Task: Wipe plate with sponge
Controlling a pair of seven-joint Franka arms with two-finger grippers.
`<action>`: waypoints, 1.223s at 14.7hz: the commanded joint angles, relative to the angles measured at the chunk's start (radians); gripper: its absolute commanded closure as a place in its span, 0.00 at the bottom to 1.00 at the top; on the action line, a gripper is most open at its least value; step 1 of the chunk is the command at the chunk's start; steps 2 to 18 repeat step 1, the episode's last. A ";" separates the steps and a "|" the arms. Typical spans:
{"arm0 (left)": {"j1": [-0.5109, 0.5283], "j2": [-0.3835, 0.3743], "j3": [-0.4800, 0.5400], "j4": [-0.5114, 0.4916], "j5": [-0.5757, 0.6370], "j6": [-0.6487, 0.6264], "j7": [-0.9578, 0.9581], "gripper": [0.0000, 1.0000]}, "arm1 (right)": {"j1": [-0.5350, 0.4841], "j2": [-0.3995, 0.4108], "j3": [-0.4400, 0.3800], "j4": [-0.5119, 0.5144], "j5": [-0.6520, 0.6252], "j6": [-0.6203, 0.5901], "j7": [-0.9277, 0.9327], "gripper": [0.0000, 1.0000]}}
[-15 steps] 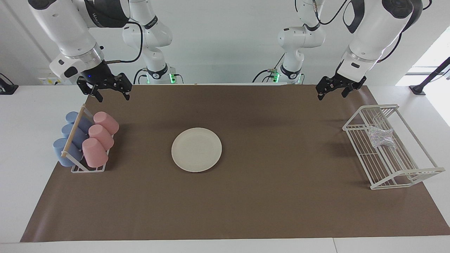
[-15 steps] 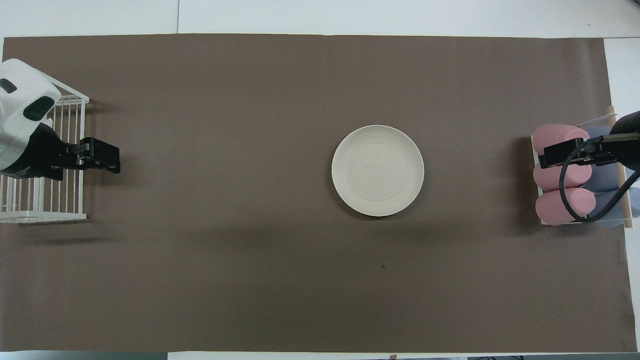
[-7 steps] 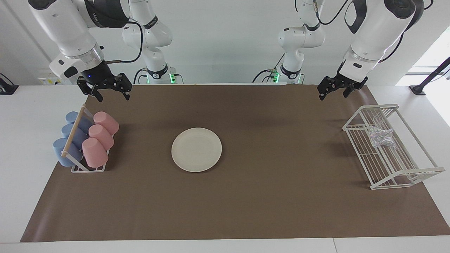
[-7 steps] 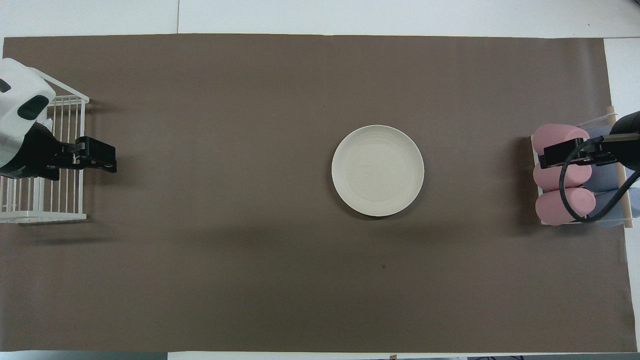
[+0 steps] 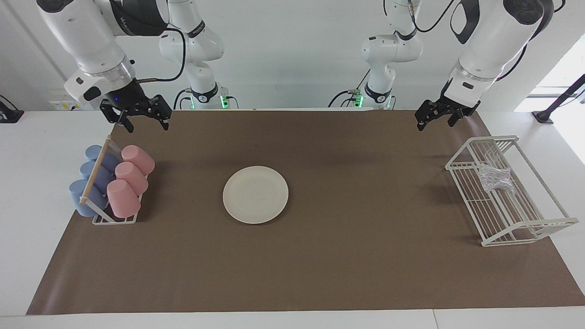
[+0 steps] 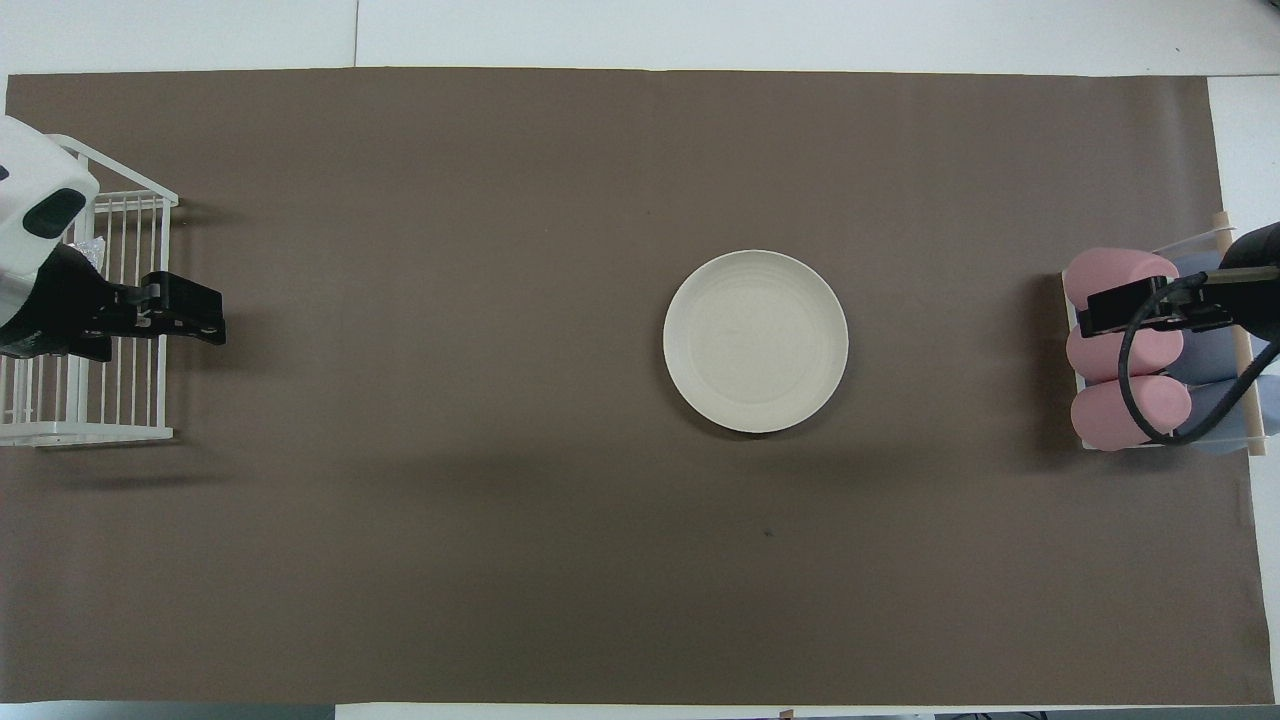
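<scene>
Both claws hang in the air over the brown mat [image 5: 320, 256], about midway between its near and far edges. Our left gripper [image 5: 438, 118] is up over the mat at the left arm's end, jaws spread wide and holding nothing; in the overhead view it covers the inner rail of the white wire rack [image 6: 120, 320]. Our right gripper [image 5: 142, 119] is raised over the mat at the right arm's end, just short of the cup rack [image 5: 114, 219], also wide open and empty.

Farther out, the sponge [image 5: 494, 178] lies inside the wire rack, in its half nearer to us, well apart from the plate. The rack's outer side runs over the mat's end edge onto the white table [image 5: 27, 192].

At the right arm's end, pink cups [image 5: 128, 180] and blue cups [image 5: 89, 185] lie tilted in their rack beside a wooden rod [image 5: 95, 171].

The plate [image 5: 255, 194] sits flat around the middle of the mat, touching nothing. We see bare mat all around it, between it and both racks, and out to the mat's farthest edge.
</scene>
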 commanded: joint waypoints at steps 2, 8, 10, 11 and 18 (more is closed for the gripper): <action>0.002 -0.002 -0.002 -0.003 -0.009 -0.011 0.014 0.00 | 0.002 -0.008 0.005 0.006 -0.021 -0.015 -0.021 0.00; 0.002 -0.002 -0.002 -0.003 -0.009 -0.011 0.014 0.00 | 0.002 -0.008 0.005 0.006 -0.021 -0.015 -0.021 0.00; 0.002 -0.002 -0.002 -0.003 -0.009 -0.011 0.014 0.00 | 0.002 -0.008 0.005 0.006 -0.021 -0.015 -0.021 0.00; 0.002 -0.002 -0.002 -0.003 -0.009 -0.011 0.014 0.00 | 0.002 -0.008 0.005 0.006 -0.021 -0.015 -0.021 0.00; 0.002 -0.002 -0.002 -0.003 -0.009 -0.011 0.014 0.00 | 0.002 -0.008 0.005 0.006 -0.021 -0.015 -0.021 0.00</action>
